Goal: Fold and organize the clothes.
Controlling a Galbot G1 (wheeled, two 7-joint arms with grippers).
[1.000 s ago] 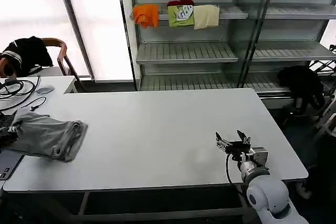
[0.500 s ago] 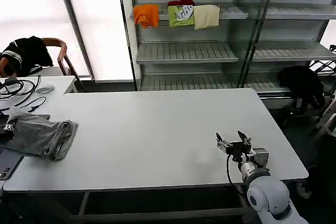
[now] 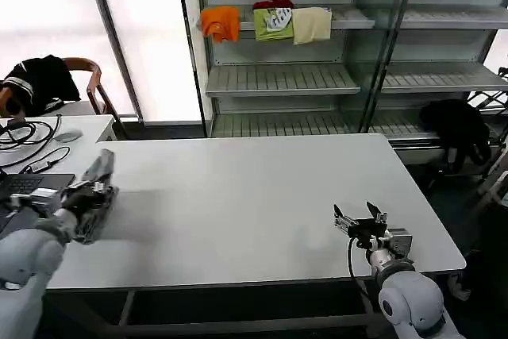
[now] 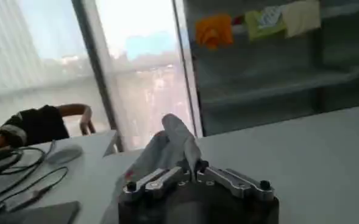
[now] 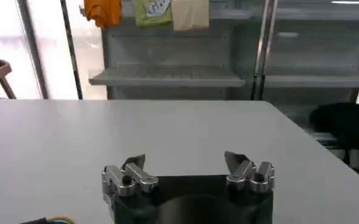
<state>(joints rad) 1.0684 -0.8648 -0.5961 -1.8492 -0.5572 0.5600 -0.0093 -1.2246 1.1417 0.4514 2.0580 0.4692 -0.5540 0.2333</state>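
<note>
Left gripper (image 3: 94,196) at the table's left edge, about midway along it, fingers pressed together on a bunched fold of the grey T-shirt (image 3: 97,188). Shirt gathered into a narrow, upright wad there, rising above the fingers and leaning toward the far left corner; lower part apparently resting on the table (image 3: 238,188), though hard to tell from the head view. From the left wrist view, same grey cloth (image 4: 170,146) pinched where the two fingers meet (image 4: 194,173), a peak of fabric standing up past them.

Right gripper (image 3: 359,221) near the front edge toward the front right corner, hovering just over the tabletop, fingers spread wide and holding nothing. In the right wrist view, both fingertips well apart (image 5: 188,163) with bare table surface between them.

Off the table's left end, a smaller desk (image 3: 75,126) with black cables (image 3: 28,134) and a laptop (image 3: 28,184) close beside the left arm. Farther back on that side, a wooden chair (image 3: 91,85) with a black garment (image 3: 36,81) draped on it.

Behind the table's far edge, grey shelves (image 3: 278,77); on the upper shelf, folded orange (image 3: 221,21), green (image 3: 274,23) and cream (image 3: 312,25) garments in a row. Another black garment (image 3: 456,129) low beside the shelves, past the far right corner.
</note>
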